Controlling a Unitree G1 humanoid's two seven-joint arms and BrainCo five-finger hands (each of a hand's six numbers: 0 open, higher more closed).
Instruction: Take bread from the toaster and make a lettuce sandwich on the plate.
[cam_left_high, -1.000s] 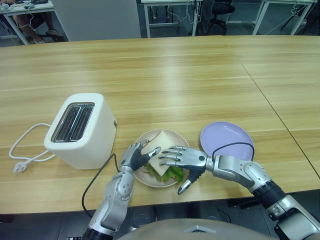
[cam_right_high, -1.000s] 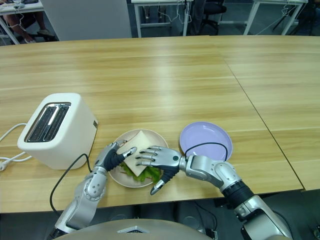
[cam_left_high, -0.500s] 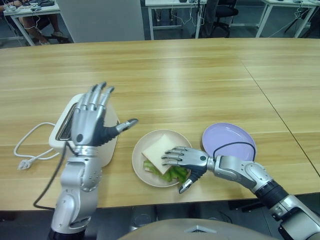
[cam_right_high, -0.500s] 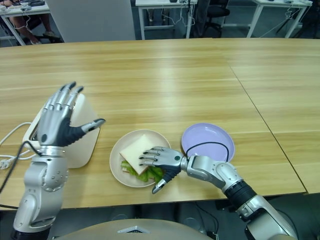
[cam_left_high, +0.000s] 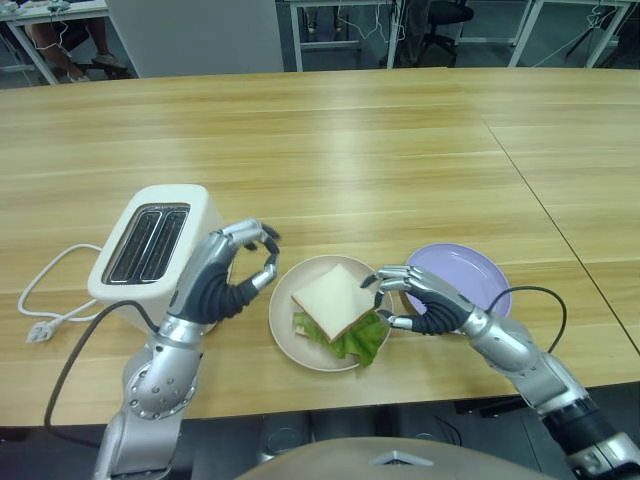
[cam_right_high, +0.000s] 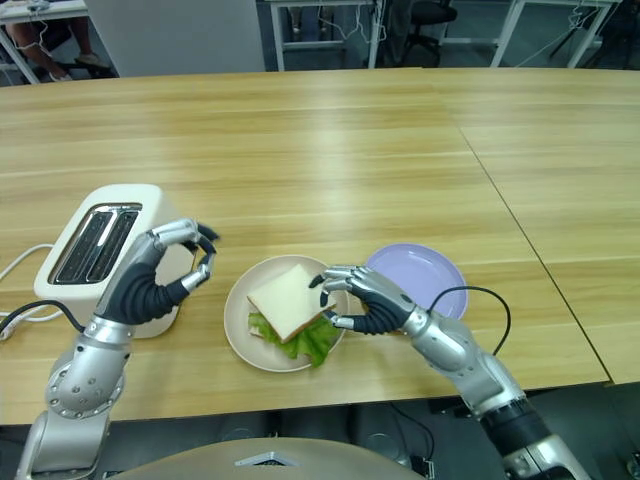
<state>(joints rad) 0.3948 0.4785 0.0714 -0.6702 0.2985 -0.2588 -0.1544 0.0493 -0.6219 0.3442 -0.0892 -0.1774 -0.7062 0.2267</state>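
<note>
Wooden tabletop (cam_left_high: 350, 150) is bearing the plate (cam_left_high: 281, 326), bread (cam_left_high: 330, 298) lying over lettuce (cam_left_high: 360, 338), between the left hand (cam_left_high: 225, 282) by the toaster (cam_left_high: 150, 250) and the right hand (cam_left_high: 420, 302), both curling empty

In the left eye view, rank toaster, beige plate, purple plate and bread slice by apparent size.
1. toaster
2. beige plate and purple plate: nearly alike, right hand covers part of purple
3. bread slice

Bright overhead light puts a soft sheen on the table (cam_left_high: 335, 135).
</note>
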